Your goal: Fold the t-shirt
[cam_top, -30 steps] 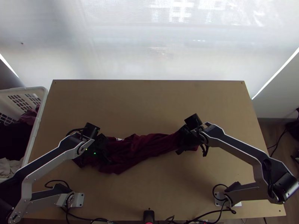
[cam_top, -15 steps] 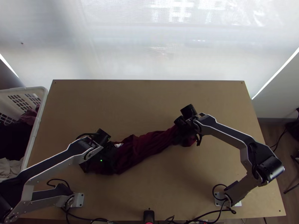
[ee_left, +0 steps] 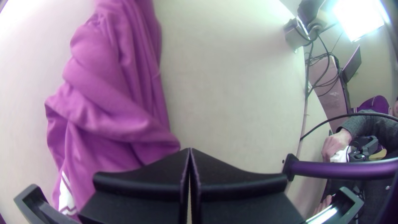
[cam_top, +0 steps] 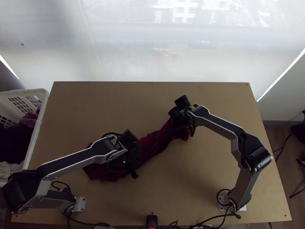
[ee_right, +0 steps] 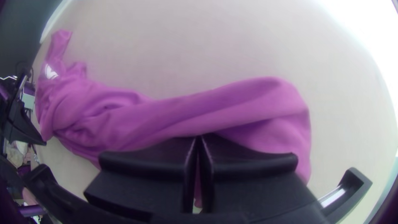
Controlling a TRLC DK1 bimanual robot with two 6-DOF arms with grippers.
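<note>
In the top view, my right gripper (cam_top: 179, 124) grips the upper right end of the dark red t-shirt (cam_top: 154, 145), bunched into a long diagonal strip. My left gripper (cam_top: 127, 156) is over the strip's lower left half, covering part of it. In the left wrist view, the left gripper (ee_left: 190, 150) is shut at the edge of the t-shirt (ee_left: 112, 91), which looks pink and has a white print; no cloth shows between its fingers. In the right wrist view, the right gripper (ee_right: 199, 137) is shut on the t-shirt (ee_right: 232, 103), with cloth between its fingers.
A white basket (cam_top: 37, 133) holding other cloths stands at the table's left side. Bare wood of the table (cam_top: 152, 99) lies beyond the shirt, and more lies between it and the near edge. Black cables (cam_top: 213, 218) run along that edge.
My right gripper has moved left and away from the near edge, taking the shirt's right end along. The left gripper has moved right along the shirt, uncovering its left end, which stays behind.
</note>
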